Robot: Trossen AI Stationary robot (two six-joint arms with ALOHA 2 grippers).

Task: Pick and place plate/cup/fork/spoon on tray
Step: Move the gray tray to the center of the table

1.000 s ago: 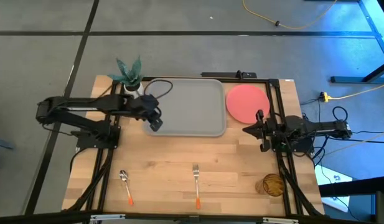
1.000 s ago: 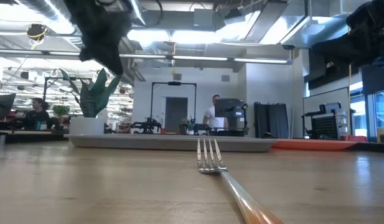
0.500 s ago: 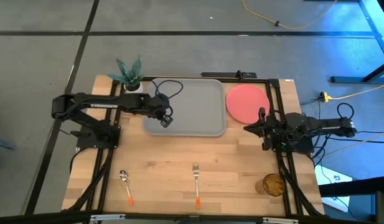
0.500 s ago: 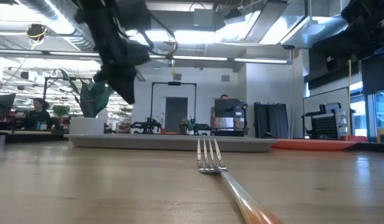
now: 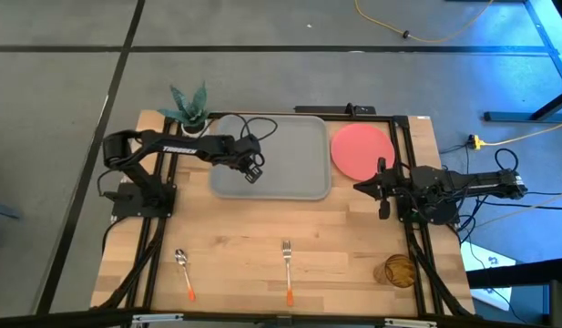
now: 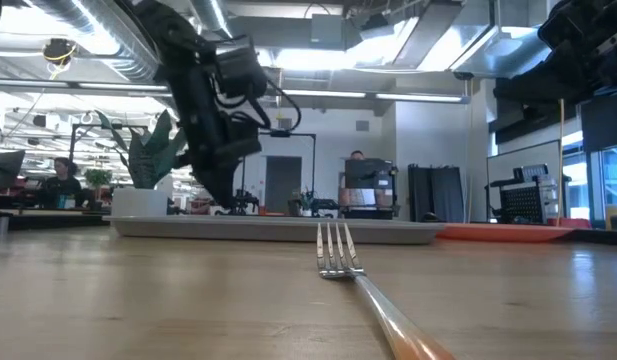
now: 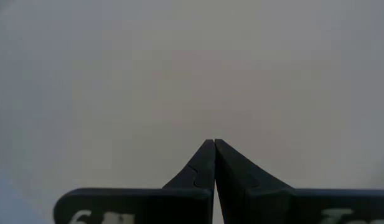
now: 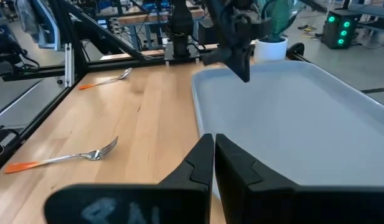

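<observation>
The grey tray [image 5: 290,146] lies at the table's far middle. The coral-red plate [image 5: 361,150] lies flat on the table beside the tray's right rim. The amber cup [image 5: 399,271] stands at the near right corner. The fork [image 5: 287,269] and the spoon [image 5: 183,271] lie on the wood near the front edge, orange tips nearest. My left gripper [image 5: 253,174] is shut and empty, pointing down over the tray's left half [image 7: 192,62]. My right gripper [image 5: 360,189] is shut and empty, just near of the plate, pointing at the tray [image 8: 291,112].
A potted plant [image 5: 189,111] stands at the tray's far left corner. Black frame rails [image 5: 162,237] run along both table sides. Bare wood lies between the tray and the cutlery. People show in the room beyond the table in the low view.
My left gripper has swung from the tray's left rim toward the table's right, further over the tray, and has come down closer to it. It has stayed shut. My right arm has kept nearly still.
</observation>
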